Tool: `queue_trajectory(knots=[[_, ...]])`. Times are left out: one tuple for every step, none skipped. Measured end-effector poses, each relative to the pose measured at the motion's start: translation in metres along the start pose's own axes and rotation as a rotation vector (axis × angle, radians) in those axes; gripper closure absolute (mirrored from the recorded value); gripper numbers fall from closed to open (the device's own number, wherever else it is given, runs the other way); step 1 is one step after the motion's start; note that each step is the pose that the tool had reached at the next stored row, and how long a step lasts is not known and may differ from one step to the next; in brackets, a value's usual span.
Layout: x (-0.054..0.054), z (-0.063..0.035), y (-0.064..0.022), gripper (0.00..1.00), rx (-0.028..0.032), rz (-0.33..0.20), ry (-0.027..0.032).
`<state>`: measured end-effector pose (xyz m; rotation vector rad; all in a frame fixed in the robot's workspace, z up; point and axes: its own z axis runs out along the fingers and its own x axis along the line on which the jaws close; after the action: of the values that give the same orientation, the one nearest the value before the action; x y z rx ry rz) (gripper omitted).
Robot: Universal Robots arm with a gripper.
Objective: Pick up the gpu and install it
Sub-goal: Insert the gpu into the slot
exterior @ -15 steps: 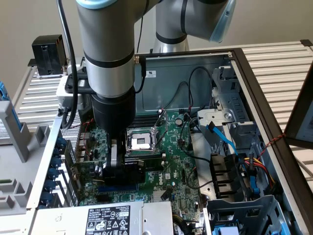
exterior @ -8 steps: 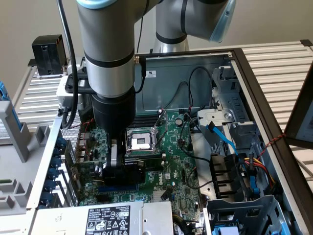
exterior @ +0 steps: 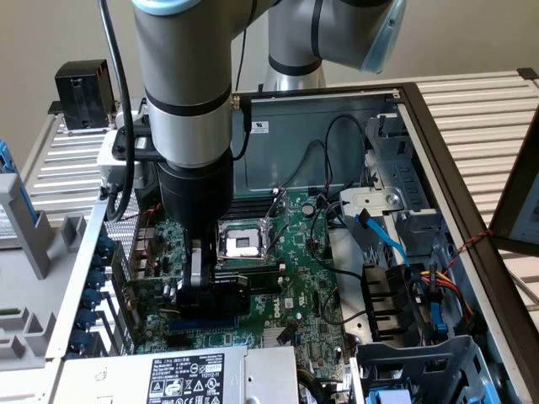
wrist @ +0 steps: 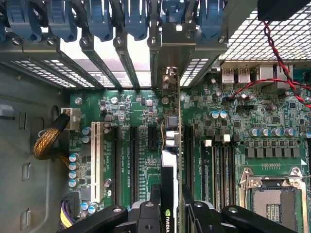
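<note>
Gripper [wrist: 170, 213] clenched on graphics card [wrist: 168, 182], one finger [wrist: 146, 216] pressed against each flat side. Card held upright and edge-on between the fingers, reaching straight out ahead of them to its silvery bracket [wrist: 167, 80] by the rear slot covers. Directly beneath the hand, green motherboard [wrist: 141, 104] with rows of long slots; card's lower edge lined up over one of them, seated or not impossible to tell. Off to one side of the hand, bare processor socket [wrist: 274, 199]. All set deep inside open computer case [exterior: 278, 160].
</note>
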<state>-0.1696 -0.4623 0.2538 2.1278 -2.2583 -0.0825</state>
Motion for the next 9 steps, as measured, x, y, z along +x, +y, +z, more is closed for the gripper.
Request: queue_trajectory(knots=[[0.0000,0.0000,0.0000,0.74,0.0000,0.000,0.0000],[0.0000,0.0000,0.0000,0.74,0.0000,0.000,0.0000],[0.0000,0.0000,0.0000,0.74,0.0000,0.000,0.0000],[0.0000,0.0000,-0.0002,0.74,-0.0001,0.000,0.0000],[0.0000,0.0000,-0.0002,0.74,-0.0001,0.000,0.0000],[0.0000,0.0000,-0.0002,0.74,-0.0001,0.000,0.0001],[0.0000,-0.0001,-0.0002,0.74,0.0000,0.000,0.0001],[0.0000,0.0000,-0.0002,0.74,0.0000,0.000,0.0001],[0.0000,0.0000,-0.0002,0.74,0.0000,0.000,0.0000]])
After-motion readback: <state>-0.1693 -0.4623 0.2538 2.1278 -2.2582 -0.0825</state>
